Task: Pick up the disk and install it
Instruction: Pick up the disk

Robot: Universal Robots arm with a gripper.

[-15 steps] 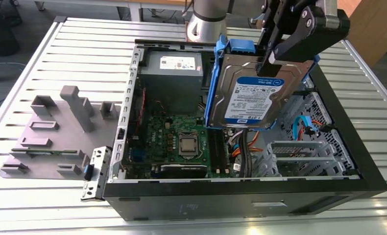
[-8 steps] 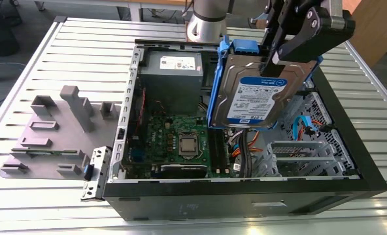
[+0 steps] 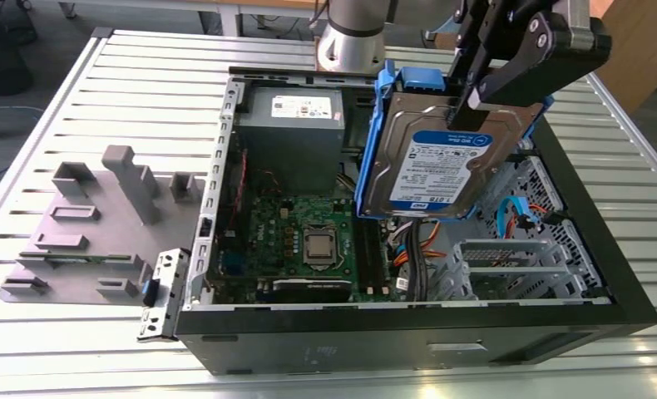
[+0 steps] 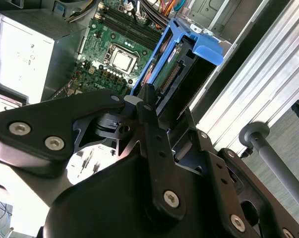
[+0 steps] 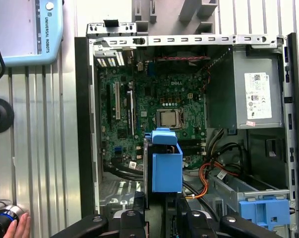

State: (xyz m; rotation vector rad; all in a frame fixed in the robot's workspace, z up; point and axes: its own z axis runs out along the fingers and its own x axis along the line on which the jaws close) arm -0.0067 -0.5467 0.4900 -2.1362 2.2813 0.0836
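Your jaws are clamped tight on the disk's [image 3: 445, 170] top edge, and it hangs clear above the open computer case [image 3: 417, 341]. The green circuit board [image 3: 295, 220] lies below it.

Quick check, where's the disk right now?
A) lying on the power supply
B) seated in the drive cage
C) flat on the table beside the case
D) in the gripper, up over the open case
D: in the exterior view the gripper is clamped on the upper end of the disk, which hangs on edge above the open case.
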